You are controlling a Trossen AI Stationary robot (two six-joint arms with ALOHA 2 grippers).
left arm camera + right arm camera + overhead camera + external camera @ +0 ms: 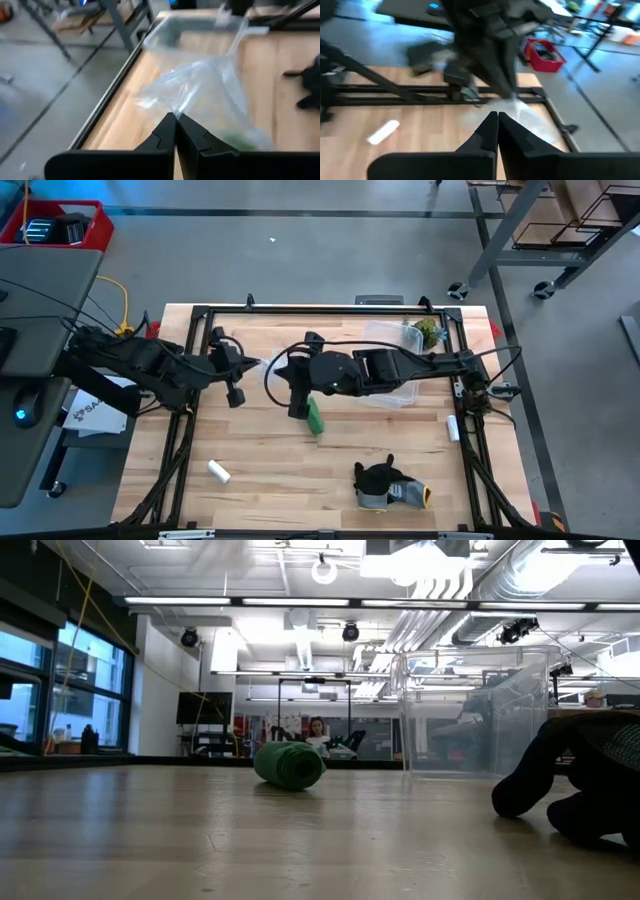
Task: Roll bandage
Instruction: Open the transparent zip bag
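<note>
The bandage (pixel 315 417) is a compact green roll lying on its side on the wooden table, also seen in the low view (pixel 290 765). No gripper touches it. A clear plastic bag (pixel 200 90) hangs in the air between both arms, above the table's middle. My left gripper (pixel 240 367) comes from the left and is shut on the bag. My right gripper (pixel 290 375) comes from the right, just beyond the roll toward the far edge, and is also shut at the bag (pixel 515 107). My left gripper pinches a gathered edge of the clear bag (pixel 176 111) between its two fingertips, slanting down from the table's left side. The bag spreads out beyond the fingers, clear of the table. My right gripper has its fingers shut at a wrinkled part of the bag (pixel 509 106), coming from the table's right side. The fingers hide how much film lies between them.
A clear plastic bin (pixel 395 365) stands at the far right under the right arm, with a green clump (pixel 430 332) by its far corner. A dark grey glove (pixel 385 485) lies near the front edge. White cylinders lie at front left (pixel 219 471) and at the right (pixel 452 427).
</note>
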